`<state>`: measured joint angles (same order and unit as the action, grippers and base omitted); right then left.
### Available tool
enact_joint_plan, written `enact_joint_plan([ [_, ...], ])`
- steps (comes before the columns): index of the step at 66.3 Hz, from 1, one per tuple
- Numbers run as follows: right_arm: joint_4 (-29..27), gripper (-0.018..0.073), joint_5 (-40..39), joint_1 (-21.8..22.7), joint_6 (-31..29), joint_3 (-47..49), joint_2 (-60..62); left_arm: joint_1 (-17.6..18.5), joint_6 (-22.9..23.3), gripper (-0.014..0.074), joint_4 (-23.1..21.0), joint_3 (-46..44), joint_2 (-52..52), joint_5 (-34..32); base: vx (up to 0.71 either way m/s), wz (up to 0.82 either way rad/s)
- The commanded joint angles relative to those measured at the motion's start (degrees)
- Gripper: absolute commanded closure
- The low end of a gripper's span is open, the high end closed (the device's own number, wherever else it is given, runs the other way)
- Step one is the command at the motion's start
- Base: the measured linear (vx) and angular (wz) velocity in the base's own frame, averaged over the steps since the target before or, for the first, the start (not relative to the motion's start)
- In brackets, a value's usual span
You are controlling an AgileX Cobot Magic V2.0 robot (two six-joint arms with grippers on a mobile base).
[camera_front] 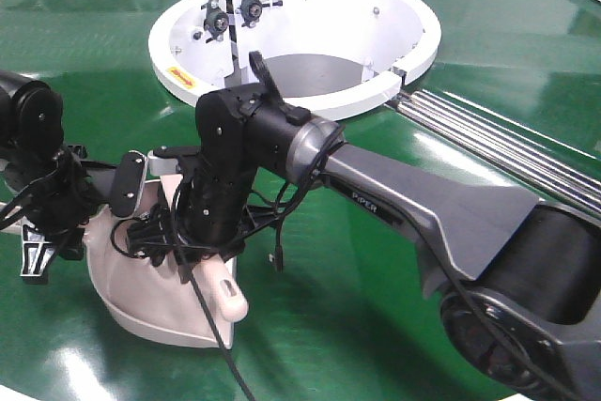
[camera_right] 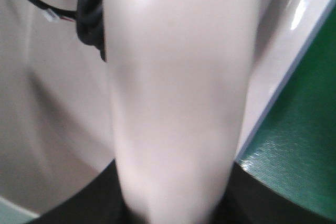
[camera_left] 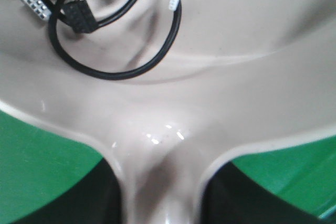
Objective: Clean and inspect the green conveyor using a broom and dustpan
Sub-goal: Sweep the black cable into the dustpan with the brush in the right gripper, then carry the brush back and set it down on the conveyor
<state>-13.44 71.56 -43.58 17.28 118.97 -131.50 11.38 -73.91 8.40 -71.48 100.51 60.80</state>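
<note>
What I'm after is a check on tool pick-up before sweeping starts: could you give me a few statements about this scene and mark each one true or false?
1. The dustpan lies inside the white ring. False: it is on the green conveyor, in front of the ring.
2. The left gripper straddles the dustpan's handle. True.
3. The right gripper is empty. False: the broom runs between its fingers, above the dustpan.
4. Silver rollers run from the ring toward the right. True.
</note>
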Motion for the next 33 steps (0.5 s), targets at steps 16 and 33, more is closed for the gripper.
enact_joint_plan([
  [16, 8.1, 0.0551, 2.4, 9.0, -1.2, -8.1, 15.3, 0.3, 0.4, 0.0603, -0.7, -1.6, -2.6, -1.2, 0.0, 0.0],
  [33, 13.4, 0.0551, 2.4, 19.5, -6.5, -23.4, 24.4, 0.3, 0.4, 0.0603, -0.7, -1.6, -2.6, -1.2, 0.0, 0.0],
])
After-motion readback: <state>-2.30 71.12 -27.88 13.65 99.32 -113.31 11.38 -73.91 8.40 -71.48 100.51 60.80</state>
